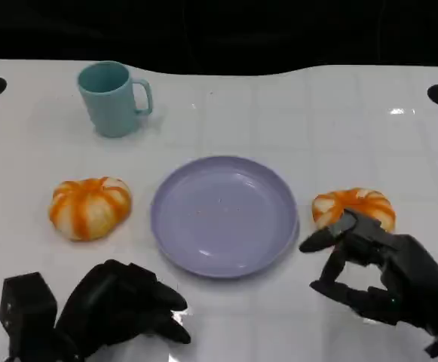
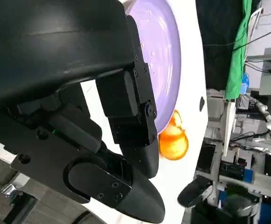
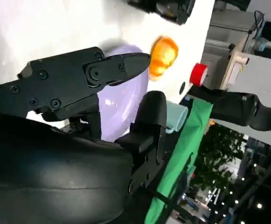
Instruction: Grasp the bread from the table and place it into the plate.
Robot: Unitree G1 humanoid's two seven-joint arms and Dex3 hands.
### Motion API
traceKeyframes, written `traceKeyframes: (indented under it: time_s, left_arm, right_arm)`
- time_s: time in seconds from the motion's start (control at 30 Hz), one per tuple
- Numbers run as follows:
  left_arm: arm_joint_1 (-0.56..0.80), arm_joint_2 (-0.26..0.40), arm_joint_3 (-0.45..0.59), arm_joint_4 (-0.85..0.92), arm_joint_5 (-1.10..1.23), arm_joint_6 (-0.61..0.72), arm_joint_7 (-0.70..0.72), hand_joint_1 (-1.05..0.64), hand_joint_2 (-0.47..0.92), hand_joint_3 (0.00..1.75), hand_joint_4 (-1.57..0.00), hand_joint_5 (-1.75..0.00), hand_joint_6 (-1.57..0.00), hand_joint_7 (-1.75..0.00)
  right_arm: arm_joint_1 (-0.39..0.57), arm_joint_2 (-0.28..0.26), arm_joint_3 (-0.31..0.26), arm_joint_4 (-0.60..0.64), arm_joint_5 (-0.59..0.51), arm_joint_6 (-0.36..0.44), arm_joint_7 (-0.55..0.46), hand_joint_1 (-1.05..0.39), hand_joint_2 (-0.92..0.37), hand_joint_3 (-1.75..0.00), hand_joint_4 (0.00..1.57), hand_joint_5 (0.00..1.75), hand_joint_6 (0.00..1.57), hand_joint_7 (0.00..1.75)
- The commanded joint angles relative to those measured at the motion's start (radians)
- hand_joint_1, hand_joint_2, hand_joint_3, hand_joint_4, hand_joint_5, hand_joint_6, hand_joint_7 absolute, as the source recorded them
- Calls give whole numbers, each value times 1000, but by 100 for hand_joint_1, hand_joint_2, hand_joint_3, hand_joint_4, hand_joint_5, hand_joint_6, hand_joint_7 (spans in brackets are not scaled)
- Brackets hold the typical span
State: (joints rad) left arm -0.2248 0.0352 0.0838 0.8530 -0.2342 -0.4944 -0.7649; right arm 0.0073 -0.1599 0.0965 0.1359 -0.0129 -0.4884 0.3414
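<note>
- Left hand (image 1: 120,309) rests low on the white bench (image 1: 294,113) at about 7 o'clock from the plate, its black fingers curled in together with nothing inside them.
- At 9 o'clock of the plate, near but apart from it, lies a round orange-and-white striped bread roll (image 1: 90,207), untouched on the bench.
- A pale teal mug with a handle (image 1: 113,98) stands upright at roughly 11 o'clock, well apart from the plate.
- At the centre sits the round lavender plastic plate (image 1: 166,226), with no bread in it.
- A second orange-and-white striped bread roll (image 1: 354,207) lies at 3 o'clock, just beside the plate's rim.
- Right hand (image 1: 377,275) hovers at this roll's 6 o'clock side, fingers spread apart and holding nothing; one fingertip overlaps the roll's near edge, though whether it touches cannot be told.
- Judged from this, the step in hand is the reach: the right hand is still not lined up on the right-hand roll and no grasp is made yet.
- The next move calls for the hand to go forward and down over the roll, close round its sides gently enough not to squash it, then lift and carry it toward 9 o'clock over the plate.
</note>
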Motion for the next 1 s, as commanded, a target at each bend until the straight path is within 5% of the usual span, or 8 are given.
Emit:
traceKeyframes:
  time_s: [0.03, 0.33, 0.47, 0.6, 1.0]
  left_arm:
    - [0, 21, 4, -9, 0, 2, -1, -105, 78, 0, -157, -21, -156, 0]
    - [0, 19, 7, -11, -5, 12, -1, -105, 78, 0, -157, -23, -157, -1]
    - [0, 18, 9, -9, -7, 11, -2, -105, 78, 0, -157, -23, -157, 0]
    - [1, 18, 6, -15, -3, 14, 4, -105, 77, 0, -157, -24, -157, -1]
    - [-1, 18, 8, -13, -5, 22, 1, -105, 77, 0, -157, -24, -157, -1]
  right_arm:
    - [-10, -32, -18, -9, -58, -60, -44, -43, -92, -4, 35, 95, 40, 40]
    - [-45, -112, -48, -57, -214, -43, -118, -55, -92, -2, 21, 64, 38, 7]
    - [-69, -173, -46, -60, -357, -61, -180, -64, -92, -7, 17, 57, 31, 2]
    - [-73, -211, -41, -120, -522, 1, -240, -72, -92, -5, 13, 47, 26, 0]
    - [-124, -267, 12, -111, -743, 131, -316, -70, -91, 0, 13, 32, 25, 0]
